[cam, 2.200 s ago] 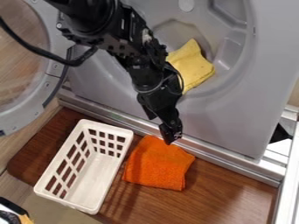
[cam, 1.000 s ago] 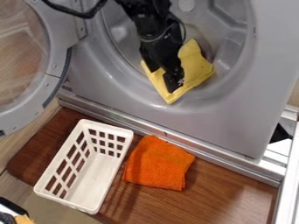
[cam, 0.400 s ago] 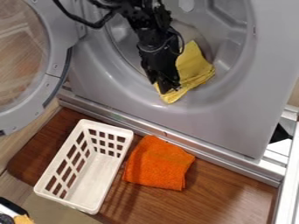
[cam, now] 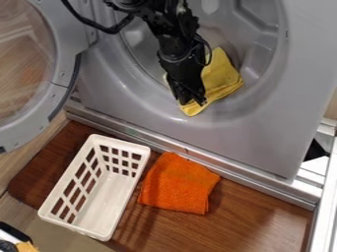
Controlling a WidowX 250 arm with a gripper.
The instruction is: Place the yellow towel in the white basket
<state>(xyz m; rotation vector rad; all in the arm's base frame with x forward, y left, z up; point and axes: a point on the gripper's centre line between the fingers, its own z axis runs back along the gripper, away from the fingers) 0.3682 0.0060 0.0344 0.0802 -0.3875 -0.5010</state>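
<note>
Where the black two-finger gripper (cam: 191, 101) meets the yellow cloth towel (cam: 221, 79), its fingers appear drawn together on the towel's lower left part. The towel lies in the round opening of the grey appliance (cam: 263, 133), its bulk to the right of and above the gripper in the view; its long axis slants from a lower corner, near the opening's rim, toward the upper right. The white rectangular plastic basket (cam: 109, 197) stands below and to the left, its long axis running from upper right to lower left. Transfer accordingly calls for withdrawal from the opening, then descent leftward, past the folded orange cloth (cam: 178, 184).
</note>
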